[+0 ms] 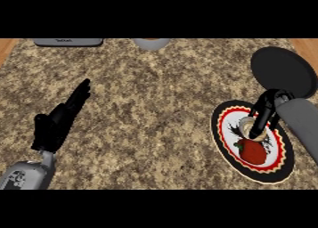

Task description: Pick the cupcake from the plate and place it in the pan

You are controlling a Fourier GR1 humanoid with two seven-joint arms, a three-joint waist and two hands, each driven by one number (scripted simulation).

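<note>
The cupcake [245, 126], pale with a brownish top, sits on the upper part of a plate [222, 133] with a black, red and yellow rim and a red picture on it, at the right. My right hand [263, 113] comes down onto it from the upper right, fingers and thumb curled round the cupcake and hiding most of it. The cupcake still rests on the plate. The dark round pan [283, 69] lies just beyond the plate, at the upper right. My left hand [59, 122] rests at the left, open, fingers straight and pointing away.
A flat grey object [67, 42] lies at the counter's far edge on the left. A grey round vessel [151, 43] stands at the far edge near the middle. Wooden strips border the speckled counter [148, 111] at both sides.
</note>
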